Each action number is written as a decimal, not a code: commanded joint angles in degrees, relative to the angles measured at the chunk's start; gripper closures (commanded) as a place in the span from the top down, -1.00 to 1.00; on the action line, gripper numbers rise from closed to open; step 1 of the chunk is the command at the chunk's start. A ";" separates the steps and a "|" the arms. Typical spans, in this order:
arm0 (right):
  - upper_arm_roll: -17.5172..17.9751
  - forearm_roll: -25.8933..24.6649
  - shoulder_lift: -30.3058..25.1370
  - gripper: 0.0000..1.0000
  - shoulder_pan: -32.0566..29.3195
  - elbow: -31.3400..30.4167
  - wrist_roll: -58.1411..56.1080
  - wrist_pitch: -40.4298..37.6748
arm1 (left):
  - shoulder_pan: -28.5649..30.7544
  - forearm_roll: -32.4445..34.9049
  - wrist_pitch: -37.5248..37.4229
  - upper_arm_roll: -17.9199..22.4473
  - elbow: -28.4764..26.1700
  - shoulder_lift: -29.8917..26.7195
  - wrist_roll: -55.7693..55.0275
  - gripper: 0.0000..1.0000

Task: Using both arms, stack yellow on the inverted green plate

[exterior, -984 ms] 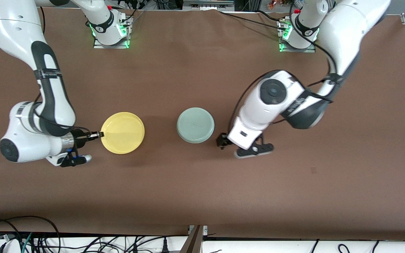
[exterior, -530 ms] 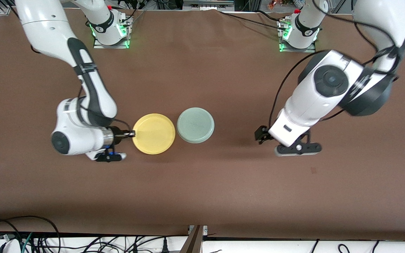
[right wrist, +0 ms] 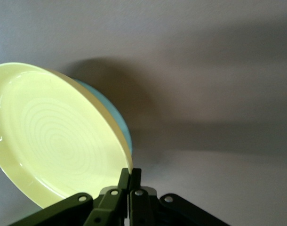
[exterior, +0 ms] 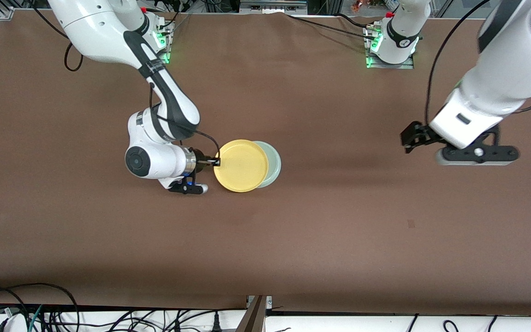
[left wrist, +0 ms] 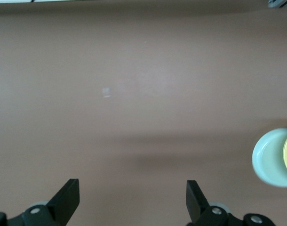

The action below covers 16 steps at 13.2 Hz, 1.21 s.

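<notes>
The yellow plate (exterior: 240, 165) was held by its rim in the closed right gripper (exterior: 215, 161) and carried over most of the green plate (exterior: 272, 162), which lay upside down near the middle of the table (exterior: 293, 240), well clear of every edge. Only a crescent of green showed toward the left arm's end. Whether the yellow plate already rested on the green could not be told; it appeared tilted and probably not yet released. Lowering and letting go were judged to remain. The left gripper (exterior: 412, 137) hung with jaws wide and empty over bare table. Nothing was seen obstructing the 2 plates.
</notes>
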 commanded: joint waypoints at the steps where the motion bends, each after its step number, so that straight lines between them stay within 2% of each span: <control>1: 0.12 0.81 -1.97 -1.00 1.57 -5.53 0.98 5.45 | 3.63 -1.78 -6.38 -1.39 3.82 -1.03 7.33 1.00; 3: 0.20 0.81 -1.89 -1.00 2.45 -6.68 0.98 6.61 | 5.48 -2.21 -8.86 -0.95 6.63 -1.73 12.52 1.00; 4: 0.20 0.90 -1.89 -1.00 3.59 -6.77 1.07 7.14 | 7.31 -5.09 -8.95 0.45 6.30 -6.18 16.81 1.00; 6: 0.20 0.81 -1.63 -1.00 4.30 -6.86 2.64 8.71 | 7.34 -7.48 -10.35 6.40 6.38 -8.93 20.18 1.00; 7: 0.20 0.81 -1.45 -1.00 5.17 -6.86 2.74 9.33 | 5.94 -10.27 -12.01 11.57 6.30 -11.03 24.46 1.00; 8: 0.12 0.81 -1.45 -1.00 5.44 -6.86 2.74 9.34 | 2.97 -13.61 -12.55 19.36 5.86 -13.58 27.11 1.00; 10: 0.12 0.81 -1.54 -1.00 5.44 -7.04 2.65 9.25 | -8.61 -21.07 -12.47 38.77 2.36 -17.89 28.63 1.00; 11: 0.12 0.81 -1.45 -1.00 5.36 -7.39 2.65 9.34 | -13.80 -23.29 -12.21 46.35 -0.36 -19.56 28.54 1.00; 12: 0.03 0.72 -1.36 -1.00 5.44 -7.56 2.65 9.43 | -18.11 -23.92 -11.69 52.17 -3.26 -21.15 28.54 1.00; 16: -0.15 0.55 -1.27 -1.00 5.44 -7.65 2.65 9.77 | -29.29 -26.03 -2.39 64.76 -16.70 -27.47 27.49 1.00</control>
